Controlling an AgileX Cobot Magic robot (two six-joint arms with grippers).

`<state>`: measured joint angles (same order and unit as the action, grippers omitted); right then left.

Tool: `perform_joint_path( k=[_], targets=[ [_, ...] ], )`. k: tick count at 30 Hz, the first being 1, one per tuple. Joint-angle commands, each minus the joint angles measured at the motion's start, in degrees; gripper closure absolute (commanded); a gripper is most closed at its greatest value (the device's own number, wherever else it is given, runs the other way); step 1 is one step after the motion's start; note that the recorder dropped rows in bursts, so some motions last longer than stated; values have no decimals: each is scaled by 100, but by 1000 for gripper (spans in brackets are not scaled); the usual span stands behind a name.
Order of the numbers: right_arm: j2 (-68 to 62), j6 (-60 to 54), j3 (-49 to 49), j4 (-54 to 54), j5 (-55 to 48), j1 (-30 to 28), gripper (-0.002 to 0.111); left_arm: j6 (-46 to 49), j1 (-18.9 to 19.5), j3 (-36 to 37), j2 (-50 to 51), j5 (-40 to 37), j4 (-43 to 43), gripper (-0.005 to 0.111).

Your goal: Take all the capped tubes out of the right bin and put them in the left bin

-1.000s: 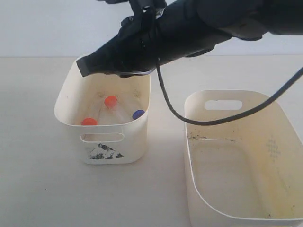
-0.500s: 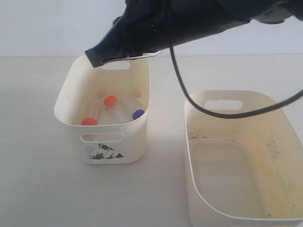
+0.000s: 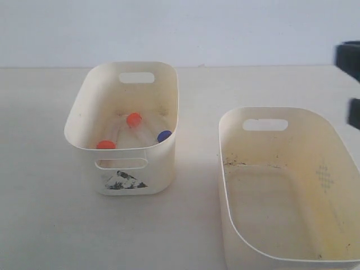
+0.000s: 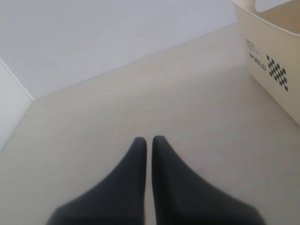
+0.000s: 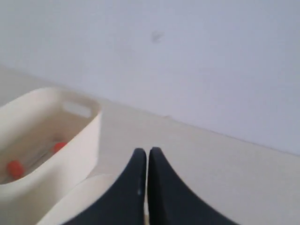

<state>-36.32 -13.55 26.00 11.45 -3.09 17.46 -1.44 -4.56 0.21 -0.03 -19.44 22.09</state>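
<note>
In the left bin (image 3: pixel 160 169) the capped tubes (image 3: pixel 134 119) lie heaped, three caps showing; the right bin (image 3: pixel 292 152) looks bare, so left gripper (image 4: pixel 149 140) and right gripper (image 5: pixel 147 152) are clenched on nothing, likely finished.

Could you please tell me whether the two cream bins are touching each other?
Apart. The exterior view shows a strip of bare table between the left bin and the right bin.

You see the smaller stickered cream plastic bin (image 3: pixel 163 163) looks smooth, slightly glossy. The wider cream plastic bin (image 3: pixel 304 140) looks duller, grimy inside.
</note>
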Motion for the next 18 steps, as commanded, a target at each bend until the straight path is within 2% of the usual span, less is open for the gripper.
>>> perform_joint_path(
  k=[1,4,8,14,18],
  targets=[
    [1616,388,-1257,85,693,-898,107,-54,-31,-21,3,18,-16,102],
    [2505,373,-1748,85,634,-1164,107,-54,-31,-21,3,18,-16,102],
    [3228,385,-2156,85,384,-1176,107,-54,-31,-21,3,18,-16,102],
    [3504,526,-2600,85,205,-1176,107,-54,-31,-21,3,18,-16,102],
    [3504,612,-2600,-118,-423,-1176,107,-54,-31,-21,3,18,-16,102]
  ],
)
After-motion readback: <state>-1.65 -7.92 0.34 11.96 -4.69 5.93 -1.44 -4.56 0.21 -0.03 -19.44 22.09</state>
